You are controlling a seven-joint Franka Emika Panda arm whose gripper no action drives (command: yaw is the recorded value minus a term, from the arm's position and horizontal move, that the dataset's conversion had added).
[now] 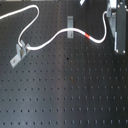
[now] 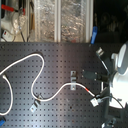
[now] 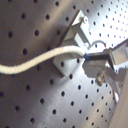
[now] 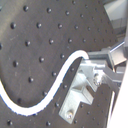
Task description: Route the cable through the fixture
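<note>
In the first exterior view the cable [image 1: 55, 39] runs across the dark perforated surface [image 1: 65, 90] from the first exterior view's upper left, past a small metal clip [image 1: 19, 51], over a second clip [image 1: 70, 27], then on past its red band [image 1: 89, 36] up to the arm [image 1: 118, 25] at the first exterior view's right edge.

In the second exterior view the cable loops across the surface, passes the middle clip [image 2: 73, 80], and runs on out of sight under the hand [image 2: 102, 97].

In the first wrist view the hand's fingers [image 3: 102, 56] are closed on the cable partway along it, just beside a clip [image 3: 75, 42].

In the second wrist view the cable curves up into the hand, with that clip right by it.

The step in hand looks like fitting a middle stretch of the cable into this clip; the next move calls for lining that stretch with the clip's slot and easing it in without slackening the grip.
</note>
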